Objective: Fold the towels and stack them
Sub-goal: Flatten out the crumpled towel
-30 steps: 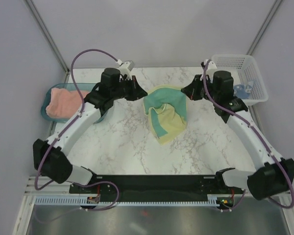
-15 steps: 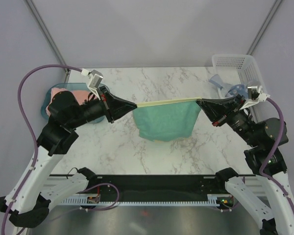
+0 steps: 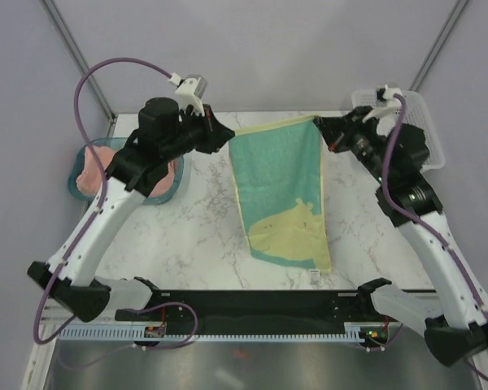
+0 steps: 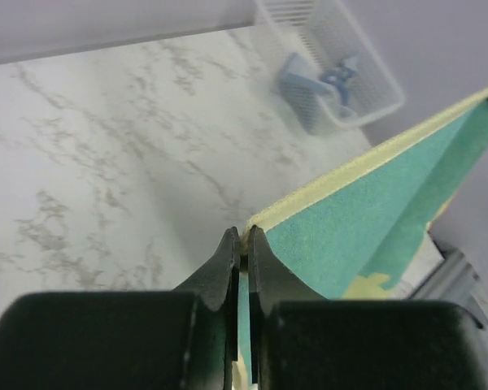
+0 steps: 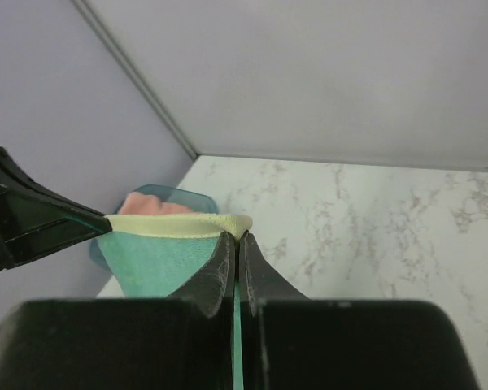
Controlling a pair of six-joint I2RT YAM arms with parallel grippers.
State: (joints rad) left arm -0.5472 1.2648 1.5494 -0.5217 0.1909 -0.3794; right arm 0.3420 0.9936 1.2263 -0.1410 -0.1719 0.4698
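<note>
The teal towel with pale yellow edges and a yellow patch hangs stretched between both grippers, its lower end trailing on the table toward the near edge. My left gripper [image 3: 229, 135] is shut on its left top corner [image 4: 256, 223]. My right gripper [image 3: 317, 122] is shut on its right top corner [image 5: 237, 225]. The salmon-pink towel [image 3: 93, 166] lies in the teal tray [image 3: 167, 188] at the left; it also shows in the right wrist view [image 5: 150, 205]. The light blue towel [image 4: 317, 77] lies in the white mesh basket [image 4: 366, 81], mostly hidden behind my right arm in the top view.
The white mesh basket [image 3: 419, 110] stands at the back right corner. The teal tray sits at the table's left edge. A small white tag [image 3: 314, 275] lies at the towel's near end. Grey walls close in behind and at both sides.
Both grippers have moved back and up with the towel's top edge. The towel has opened out to full length and now trails toward the near edge.
</note>
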